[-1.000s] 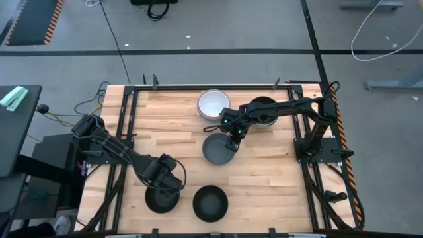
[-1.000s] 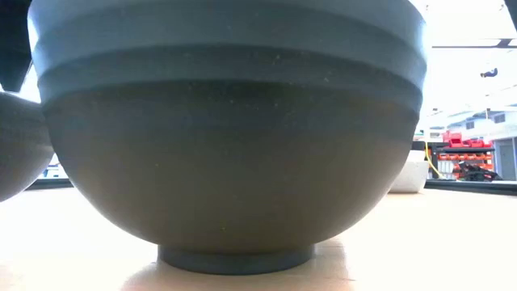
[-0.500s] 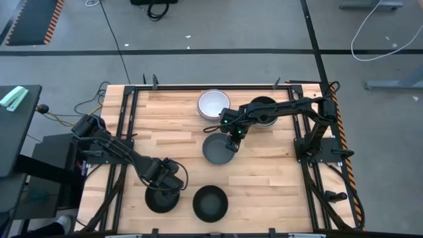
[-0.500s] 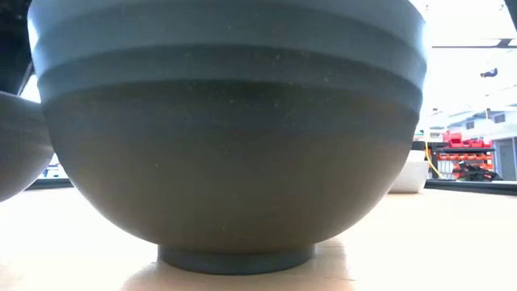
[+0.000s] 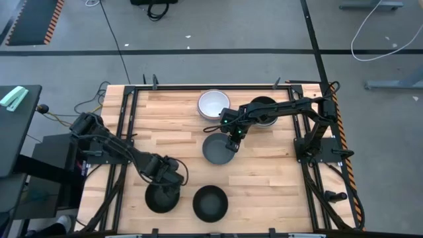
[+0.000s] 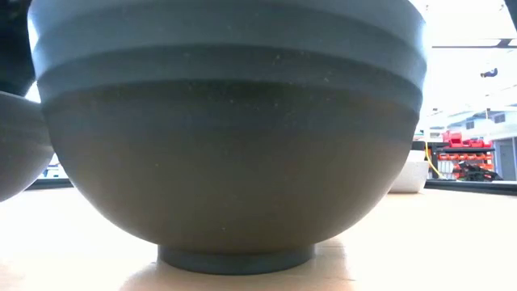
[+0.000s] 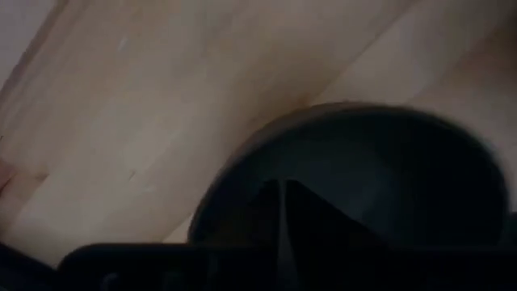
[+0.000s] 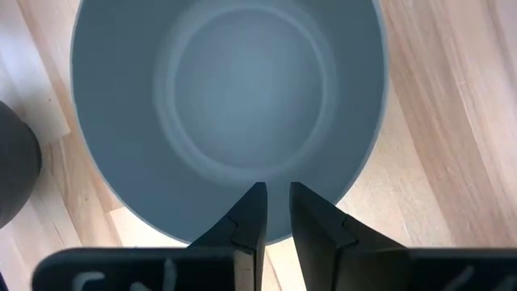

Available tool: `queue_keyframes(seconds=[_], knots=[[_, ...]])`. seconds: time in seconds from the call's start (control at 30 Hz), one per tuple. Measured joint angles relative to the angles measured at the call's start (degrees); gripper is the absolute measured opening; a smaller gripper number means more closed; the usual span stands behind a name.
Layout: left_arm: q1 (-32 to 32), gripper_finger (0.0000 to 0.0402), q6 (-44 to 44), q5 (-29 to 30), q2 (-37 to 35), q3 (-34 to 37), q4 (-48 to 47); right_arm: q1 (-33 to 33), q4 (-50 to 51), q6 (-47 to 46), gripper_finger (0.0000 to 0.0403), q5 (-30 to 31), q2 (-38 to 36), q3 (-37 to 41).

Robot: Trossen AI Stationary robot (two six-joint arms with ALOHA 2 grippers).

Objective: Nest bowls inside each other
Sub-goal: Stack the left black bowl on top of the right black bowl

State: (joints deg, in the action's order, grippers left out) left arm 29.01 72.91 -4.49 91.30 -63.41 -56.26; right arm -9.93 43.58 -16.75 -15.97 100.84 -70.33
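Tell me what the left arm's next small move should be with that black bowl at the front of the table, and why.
Probably open the fingers and lower them astride the rim. The left gripper sits at the back rim of the front-left black bowl, with its fingers nearly together over that rim in the wrist view. Once the rim is gripped, raising the bowl clear of the table comes before carrying it to the neighbouring black bowl.

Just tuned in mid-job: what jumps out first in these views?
The right pincer hovers part open over the rim of a grey bowl at the table's centre. The left pincer sits at the rim of a black bowl near the front edge, beside another black bowl. A white bowl waits at the back.
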Motion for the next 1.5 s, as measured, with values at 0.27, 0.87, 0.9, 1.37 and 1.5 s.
queue_keyframes(seconds=[0.27, 0.87, 0.9, 1.37, 1.5], knots=[[-2.4, 0.0034, -1.8, 0.4, -2.2, -0.2, -7.5, 0.0, 0.1, 0.1, 0.0064, 0.0, 0.0, 0.0], [-4.5, 0.0080, -9.1, 0.3, -2.2, -0.2, -6.3, 0.0, 0.5, 0.3, 0.0064, -0.2, 0.0, 0.0], [-4.4, 0.0077, -9.1, 0.3, -2.2, -0.2, -6.3, 0.0, 0.5, 0.3, 0.0064, -0.2, 0.0, 0.0], [-3.3, 0.0088, -9.6, -3.8, -2.0, 4.7, -1.6, 0.0, 0.5, 0.4, 0.0065, -0.2, 0.0, 0.0], [-3.3, 0.0093, -9.8, -4.0, -2.0, 4.7, 0.0, 0.0, 0.4, 0.4, 0.0065, -0.2, 0.0, 0.0]])
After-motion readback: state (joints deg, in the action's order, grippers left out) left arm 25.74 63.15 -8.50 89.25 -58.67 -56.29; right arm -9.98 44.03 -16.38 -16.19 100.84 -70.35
